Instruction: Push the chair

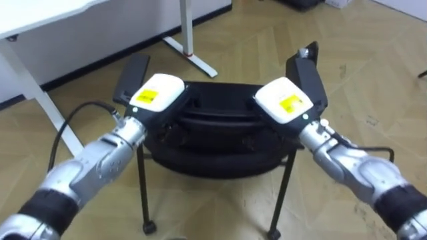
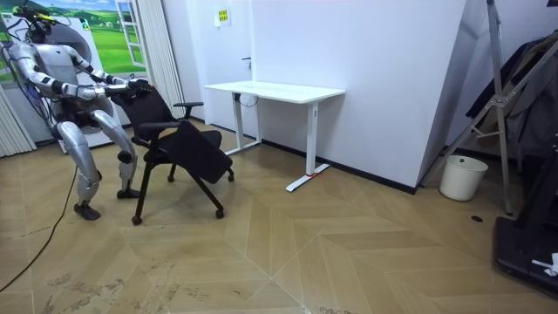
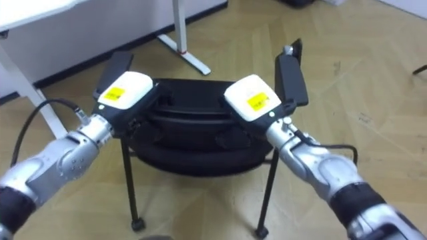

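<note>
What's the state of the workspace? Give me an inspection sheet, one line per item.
Surface: wooden floor, herringbone pattern.
Job's things: black chair, upright on its legs, backrest toward the robot, with a white desk beyond it.
Clutter: nothing seen near the chair.
Hands: left hand and right hand rest on top of the backrest, one toward each end; the grip itself is hidden.
Cables: nothing seen beyond the robot's own.
Surroundings: white wall behind the desk; white bin and metal stand at the room view's right.
</note>
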{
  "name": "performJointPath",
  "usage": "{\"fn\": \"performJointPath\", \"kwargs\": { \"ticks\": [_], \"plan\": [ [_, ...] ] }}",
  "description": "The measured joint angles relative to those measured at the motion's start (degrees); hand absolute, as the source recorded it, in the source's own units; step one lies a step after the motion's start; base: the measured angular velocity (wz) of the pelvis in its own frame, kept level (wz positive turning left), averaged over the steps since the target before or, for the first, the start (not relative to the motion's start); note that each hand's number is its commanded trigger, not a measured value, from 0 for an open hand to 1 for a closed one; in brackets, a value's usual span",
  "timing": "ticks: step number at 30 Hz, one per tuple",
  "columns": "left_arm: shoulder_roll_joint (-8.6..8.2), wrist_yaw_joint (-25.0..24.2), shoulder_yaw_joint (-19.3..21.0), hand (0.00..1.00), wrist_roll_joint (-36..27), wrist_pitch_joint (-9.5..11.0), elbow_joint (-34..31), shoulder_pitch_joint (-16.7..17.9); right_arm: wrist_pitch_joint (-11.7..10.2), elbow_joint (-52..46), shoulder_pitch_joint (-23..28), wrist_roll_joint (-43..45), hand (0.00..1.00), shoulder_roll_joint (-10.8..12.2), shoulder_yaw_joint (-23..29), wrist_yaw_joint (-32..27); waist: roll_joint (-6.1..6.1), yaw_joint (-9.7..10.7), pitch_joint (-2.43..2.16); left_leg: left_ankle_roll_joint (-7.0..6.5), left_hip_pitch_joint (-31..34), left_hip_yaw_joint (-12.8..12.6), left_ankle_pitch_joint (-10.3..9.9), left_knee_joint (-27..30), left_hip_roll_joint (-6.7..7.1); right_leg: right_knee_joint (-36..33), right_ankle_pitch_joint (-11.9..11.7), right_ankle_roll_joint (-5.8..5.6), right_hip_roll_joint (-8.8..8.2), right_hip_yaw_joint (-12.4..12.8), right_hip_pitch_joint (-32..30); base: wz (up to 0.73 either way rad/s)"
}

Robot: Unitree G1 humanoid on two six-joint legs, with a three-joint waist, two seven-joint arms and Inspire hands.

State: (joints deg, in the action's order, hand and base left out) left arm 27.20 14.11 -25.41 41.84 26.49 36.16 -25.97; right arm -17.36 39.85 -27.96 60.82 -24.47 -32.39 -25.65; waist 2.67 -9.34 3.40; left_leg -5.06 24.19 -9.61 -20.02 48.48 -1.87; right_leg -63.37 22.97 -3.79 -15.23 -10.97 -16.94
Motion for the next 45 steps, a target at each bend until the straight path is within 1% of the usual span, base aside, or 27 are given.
{"fn": "performJointPath", "kwargs": {
  "ticks": [1,2,4,6,9,10,12,14,15,19,20,21,22,23,24,25,27,28,30,32,34,36,38,39,40,43,45],
  "plan": [
    [0.22,0.0,-0.2,1.00,0.0,0.7,1.1,-1.1,0.0,0.9,-0.4,-0.2,1.00,0.5,0.0,-0.5,0.16,-0.3,0.20,-0.05,-0.1,0.2,-1.0,0.9,-0.41,-4.2,-3.7,0.09,0.00,1.0,-2.6,-0.19],
    [0.45,0.1,-0.2,1.00,0.0,1.0,1.5,-1.4,0.0,1.4,-0.7,-0.2,1.00,0.9,0.0,-0.6,0.18,-0.5,0.24,-0.03,-0.1,0.4,-1.4,1.3,-0.56,-5.9,-4.8,0.10,0.26,1.6,-4.0,-0.33],
    [0.95,1.2,-0.1,1.00,0.0,1.6,3.6,-3.1,0.3,2.9,-2.7,0.1,1.00,2.2,-0.1,-1.0,-1.50,-1.4,1.29,0.35,-0.1,2.1,-3.3,3.8,-1.70,-8.1,-4.3,0.37,1.75,1.3,-9.0,-0.28],
    [0.38,2.0,-0.3,1.00,0.2,1.5,5.1,-3.7,0.8,3.3,-3.0,0.4,1.00,2.6,-0.1,-1.1,-2.26,-1.0,1.65,0.96,-0.5,3.8,-3.8,4.2,-1.81,-3.7,-4.1,0.32,2.43,0.4,-11.8,0.23],
    [0.36,2.8,-0.7,1.00,0.7,1.5,5.6,-3.6,0.7,3.8,-2.6,0.7,1.00,3.1,-0.1,-1.3,-1.67,0.0,1.26,2.55,-0.9,4.5,-4.8,4.8,-2.87,12.5,-5.3,0.82,2.34,-0.3,-12.1,0.46],
    [0.39,3.2,-0.7,1.00,0.6,1.3,5.7,-3.2,0.7,4.1,-2.7,0.7,1.00,3.5,-0.1,-1.3,-1.48,0.3,1.07,3.74,-1.3,4.2,-5.8,5.9,-4.12,15.1,-6.8,1.17,2.49,-0.6,-11.7,0.26],
    [0.23,3.3,-0.7,1.00,0.4,1.3,6.1,-3.0,0.7,4.1,-2.8,0.7,1.00,3.7,-0.1,-0.7,-1.38,-0.8,0.30,5.79,-2.2,4.4,-7.1,6.8,-6.01,14.4,-7.2,2.32,4.36,-0.7,-11.1,-0.03],
    [-0.25,3.6,-0.4,1.00,0.5,1.3,6.4,-2.6,0.7,4.1,-2.9,0.8,1.00,3.8,-0.1,0.1,-1.89,-2.1,0.16,7.51,-3.5,4.6,-7.7,6.1,-7.73,14.5,-6.7,3.50,6.40,-1.0,-10.1,-0.15],
    [-0.34,4.2,0.1,1.00,1.0,1.3,6.3,-1.7,0.7,4.1,-2.9,0.9,1.00,4.0,-0.1,0.8,-1.67,-2.6,-0.17,8.27,-4.5,4.9,-7.4,5.2,-8.22,14.4,-6.6,4.97,6.99,-1.6,-9.8,-0.07],
    [-0.69,5.5,0.4,1.00,1.5,1.2,6.3,0.0,0.6,3.8,-2.9,1.6,1.00,4.8,-0.2,3.1,-1.18,-3.8,-0.32,11.38,-8.3,5.3,-6.4,3.7,-10.91,14.2,-4.1,8.65,10.73,-1.6,-6.8,0.08],
    [-0.69,5.5,0.3,1.00,1.4,1.0,6.3,0.3,0.6,4.0,-2.8,1.9,1.00,4.9,-0.1,3.2,-0.96,-3.6,-0.33,10.48,-7.2,5.9,-4.2,7.7,-11.69,13.5,-2.8,9.53,12.43,-0.8,-6.1,0.30],
    [-0.76,5.7,-0.4,1.00,1.4,0.3,6.5,0.5,0.6,4.7,-2.6,1.9,1.00,5.0,-0.1,3.3,-0.67,-3.5,-0.34,8.60,-3.5,8.2,2.4,15.0,-11.51,12.9,-2.1,10.32,14.35,1.1,-5.2,0.43],
    [-1.31,6.0,-0.9,1.00,1.4,-0.2,6.7,0.7,0.1,5.5,-2.2,1.7,1.00,5.0,-0.1,3.3,-0.44,-3.2,-0.29,6.75,1.5,10.1,12.3,22.7,-11.17,12.3,-1.3,10.88,15.42,2.3,-3.9,0.36],
    [-1.40,6.5,-1.5,1.00,1.3,-0.4,6.7,0.8,-0.1,5.6,-2.0,1.7,1.00,4.9,-0.1,3.3,-0.17,-3.2,-0.36,6.39,4.3,10.9,17.1,26.6,-10.57,11.5,-0.5,10.97,15.39,2.7,-3.3,0.30],
    [-1.90,7.1,-2.1,1.00,1.1,-0.7,6.8,0.8,-0.6,5.4,-1.8,1.1,1.00,4.0,-0.2,3.1,0.08,-3.2,-0.23,7.04,10.3,11.3,20.2,36.9,-8.53,9.4,0.6,12.31,14.54,3.0,-3.2,0.20],
    [-2.60,7.9,-2.7,1.00,0.9,-0.9,7.7,0.4,-0.8,6.1,-1.8,0.2,1.00,3.9,-0.2,2.5,0.32,-3.1,-0.07,6.55,16.4,10.6,19.6,47.1,-6.34,7.3,1.8,12.12,13.35,3.0,-3.3,0.10],
    [-3.58,8.2,-2.8,1.00,0.6,-1.1,9.4,0.0,-0.9,7.3,-2.5,0.5,1.00,3.9,-0.3,2.0,0.26,-3.7,0.09,6.00,22.8,7.3,17.8,55.1,-4.63,5.4,3.3,13.06,12.28,3.2,-3.8,-0.14],
    [-4.04,8.3,-2.9,1.00,0.3,-1.1,10.3,-0.8,-1.1,7.9,-3.2,0.5,1.00,3.9,-0.4,1.9,0.50,-3.5,0.33,6.17,25.6,5.7,16.4,55.4,-3.06,4.3,4.3,13.29,11.62,3.5,-4.0,-0.11],
    [-4.28,8.6,-3.1,1.00,0.0,-1.4,10.7,-1.1,-1.4,8.3,-4.1,0.4,1.00,3.4,-0.7,1.8,0.59,-2.9,0.81,6.60,27.0,4.5,14.7,50.2,-2.37,3.6,5.4,12.65,11.12,3.5,-4.1,0.11],
    [-4.25,9.6,-3.1,1.00,-0.1,-1.3,10.7,-1.0,-1.3,8.2,-4.5,0.3,1.00,3.2,-1.3,1.2,0.41,-2.0,1.01,6.63,23.9,4.3,14.3,36.0,-2.09,3.8,6.0,11.45,11.28,3.6,-4.2,0.16],
    [-4.24,11.0,-3.2,1.00,-0.1,-1.3,10.3,-1.2,-1.2,7.2,-4.6,0.6,1.00,2.2,-1.9,-0.1,-0.11,-1.1,0.91,6.77,16.0,4.8,14.3,14.1,-1.43,3.9,6.3,10.79,11.30,3.8,-4.8,0.08],
    [-4.00,12.4,-3.6,1.00,-0.1,-1.3,10.2,-1.5,-0.5,6.6,-4.6,1.4,1.00,1.9,-1.9,-1.9,-0.68,-0.5,0.85,7.53,11.1,5.4,13.9,4.3,-1.39,4.4,6.4,10.60,11.30,3.8,-5.6,-0.02],
    [-3.93,12.8,-3.9,1.00,-0.2,-1.3,10.2,-1.9,0.5,6.2,-4.7,2.1,1.00,1.9,-1.8,-3.1,-0.56,-0.3,0.67,7.91,7.6,5.6,13.4,-0.1,-1.46,5.9,6.0,10.03,11.15,4.0,-6.3,-0.02],
    [-3.86,12.7,-4.0,1.00,-0.2,-1.3,10.0,-2.7,0.8,6.1,-4.7,2.1,1.00,1.7,-1.8,-3.7,-0.27,-0.5,0.19,8.24,5.4,5.4,11.2,-3.1,-1.41,7.0,5.6,9.13,11.21,4.8,-6.7,-0.12],
    [-3.88,12.6,-4.0,1.00,-0.2,-1.6,9.9,-3.3,1.2,5.7,-4.9,2.1,1.00,1.5,-1.8,-3.9,-0.16,-0.6,0.01,7.03,5.1,4.8,9.7,-5.4,-1.22,8.3,4.8,8.27,11.34,5.9,-7.4,-0.19],
    [-3.99,12.6,-3.8,1.00,-0.2,-2.0,9.4,-3.3,2.1,4.5,-4.8,2.3,1.00,1.0,-1.9,-3.9,-0.55,-0.6,-0.50,5.23,4.9,2.6,8.6,-7.0,-1.15,11.1,2.6,6.31,10.40,6.5,-7.7,-0.27],
    [-3.99,12.5,-3.8,1.00,0.0,-2.1,9.4,-3.3,2.4,4.5,-4.8,2.3,1.00,1.1,-2.0,-3.9,0.06,-0.6,-0.27,4.17,4.1,2.1,7.9,-7.0,-0.18,11.1,2.2,5.30,8.64,6.1,-7.0,-0.19]
  ]
}}
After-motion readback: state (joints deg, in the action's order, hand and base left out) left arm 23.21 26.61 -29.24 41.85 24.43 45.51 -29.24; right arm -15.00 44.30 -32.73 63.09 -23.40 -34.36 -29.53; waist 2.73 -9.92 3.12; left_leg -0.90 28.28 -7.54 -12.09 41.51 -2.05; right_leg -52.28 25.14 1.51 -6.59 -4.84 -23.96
